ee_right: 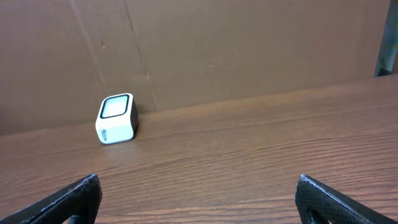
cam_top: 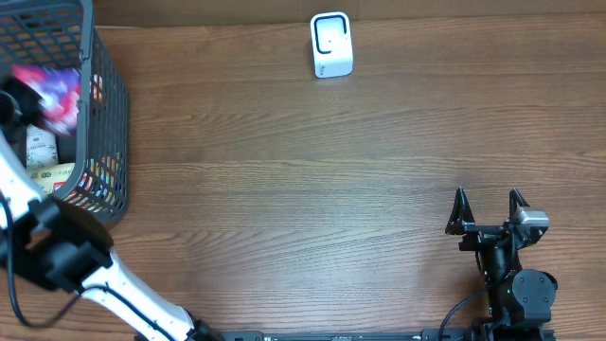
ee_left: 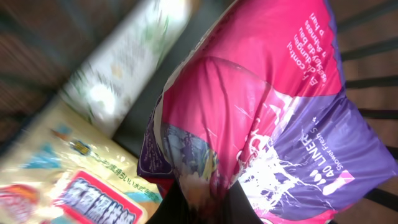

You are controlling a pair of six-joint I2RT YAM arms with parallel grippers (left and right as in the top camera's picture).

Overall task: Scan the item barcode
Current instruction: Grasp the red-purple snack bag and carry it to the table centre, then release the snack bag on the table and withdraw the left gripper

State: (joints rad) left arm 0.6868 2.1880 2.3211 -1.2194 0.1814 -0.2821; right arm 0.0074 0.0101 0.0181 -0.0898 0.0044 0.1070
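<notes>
The pink and purple packet (ee_left: 267, 124) was found inside the plastic basket (cam_top: 109, 104) at the left edge of the table (cam_top: 284, 189), held up above a yellow packet (ee_left: 62, 180) and a pale, green-printed bottle (ee_left: 124, 56). One edge of it was pinched between the clenched fingers of the left gripper (ee_left: 200, 208), with the rest of the packet spread away from them. The right gripper (cam_top: 489, 210) was seen released, its fingers (ee_right: 68, 199) parted wide over bare wood, well apart from the packet. The white scanner (cam_top: 331, 44) was set at the far edge.
</notes>
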